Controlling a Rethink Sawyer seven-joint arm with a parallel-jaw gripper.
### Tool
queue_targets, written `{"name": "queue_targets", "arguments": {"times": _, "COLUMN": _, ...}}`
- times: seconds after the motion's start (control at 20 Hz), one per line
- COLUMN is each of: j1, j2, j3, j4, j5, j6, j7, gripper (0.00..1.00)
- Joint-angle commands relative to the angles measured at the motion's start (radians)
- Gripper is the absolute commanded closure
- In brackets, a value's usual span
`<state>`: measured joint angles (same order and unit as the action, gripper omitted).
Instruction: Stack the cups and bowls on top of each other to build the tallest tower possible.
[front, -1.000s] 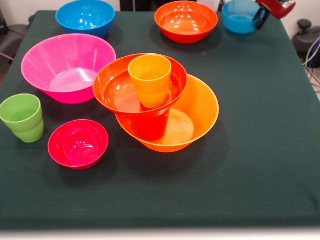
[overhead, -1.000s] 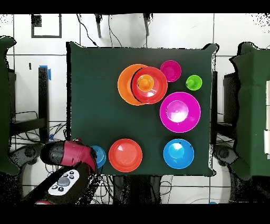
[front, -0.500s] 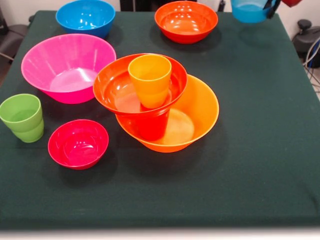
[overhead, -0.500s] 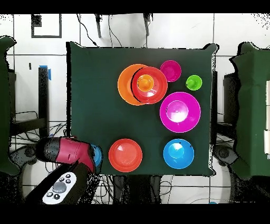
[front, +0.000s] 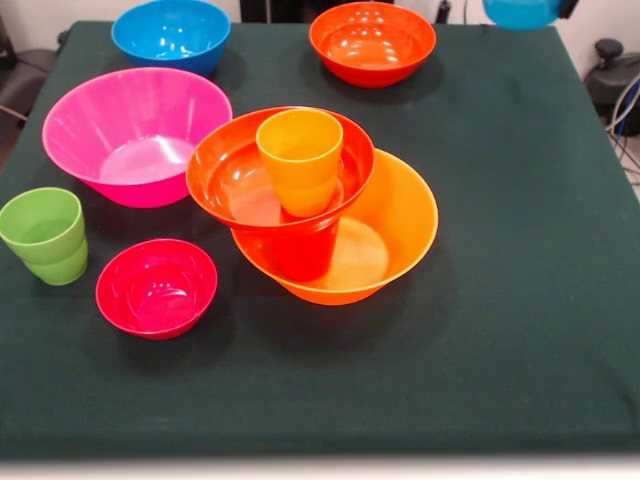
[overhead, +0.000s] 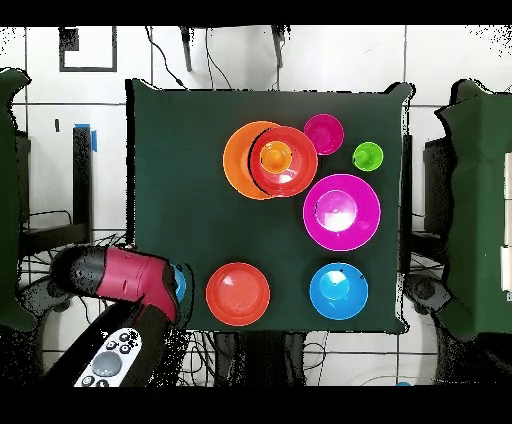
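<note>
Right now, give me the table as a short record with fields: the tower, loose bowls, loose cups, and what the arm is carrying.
tower: widest orange bowl at base, red-orange cup in it, red-orange bowl on that, orange cup on top
loose bowls: pink, blue, red-orange, crimson
loose cups: light green
arm load: light blue bowl lifted at the table corner
tool: hidden, state unclear

A: What stands on the dark green table?

B: The tower: a wide orange bowl, a red-orange cup in it, a red-orange bowl on that, an orange cup on top. Beside it are a crimson bowl and a green cup.

A: And lower?

B: A pink bowl, a blue bowl, a red-orange bowl. The red arm covers a small blue bowl.
</note>
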<state>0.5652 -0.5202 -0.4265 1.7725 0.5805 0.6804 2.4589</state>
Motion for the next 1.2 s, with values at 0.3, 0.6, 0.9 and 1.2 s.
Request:
{"name": "queue_targets", "arguments": {"times": 0.3, "j1": -0.075, "j2": -0.006, "j3": 0.004, "j4": -0.213, "j5": -0.058, "j6": 0.193, "j7": 0.163, "gripper": 1.00}}
{"name": "queue_targets", "arguments": {"times": 0.6, "j1": -0.115, "j2": 0.007, "j3": -0.005, "j4": -0.268, "j5": -0.079, "j6": 0.204, "j7": 0.122, "gripper": 1.00}}
{"name": "queue_targets", "arguments": {"times": 0.9, "j1": -0.182, "j2": 0.011, "j3": 0.015, "j4": -0.292, "j5": -0.100, "j6": 0.183, "j7": 0.049, "gripper": 1.00}}
{"name": "queue_targets", "arguments": {"times": 1.2, "j1": -0.244, "j2": -0.001, "j3": 0.035, "j4": -0.323, "j5": -0.132, "j6": 0.202, "j7": 0.007, "gripper": 1.00}}
